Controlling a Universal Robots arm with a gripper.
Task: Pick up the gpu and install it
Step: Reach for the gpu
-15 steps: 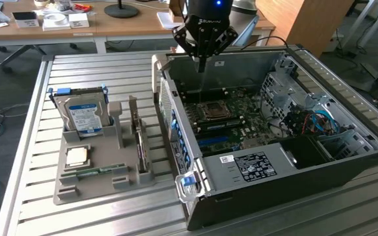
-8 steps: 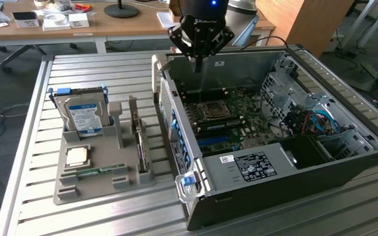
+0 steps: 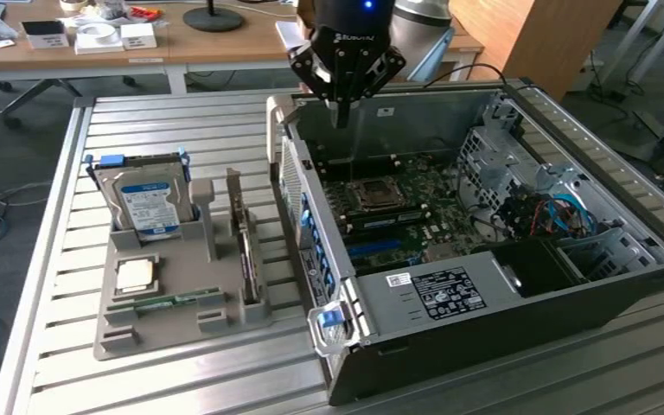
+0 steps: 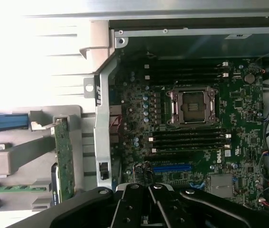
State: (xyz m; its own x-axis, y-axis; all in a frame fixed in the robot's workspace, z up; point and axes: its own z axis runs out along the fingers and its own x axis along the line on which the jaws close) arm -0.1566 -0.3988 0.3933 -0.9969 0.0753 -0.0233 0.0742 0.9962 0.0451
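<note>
Hovering over the open computer case (image 3: pixel 482 337), the tool (image 3: pixel 341 112) is pinched together, empty; the gpu (image 3: pixel 243 246) stands on edge in a gray holder (image 3: pixel 118 333) on the bench (image 3: pixel 170 380), beside the case. Wrist view: tool (image 4: pixel 148 190) over the motherboard (image 4: pixel 239 109), gpu (image 4: pixel 64 159) outside the case wall.

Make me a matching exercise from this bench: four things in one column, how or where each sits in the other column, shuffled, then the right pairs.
Column one
1. gpu
2. hard drive
3. memory stick
4. gripper

Column two
A. standing on its long edge in the grey holder
B. shut, holding nothing, above the open computer case
C. standing on edge in the holder, on the side nearest the case
D. upright in the holder, blue-and-white label showing

Pairs: 1-C, 2-D, 3-A, 4-B
</note>
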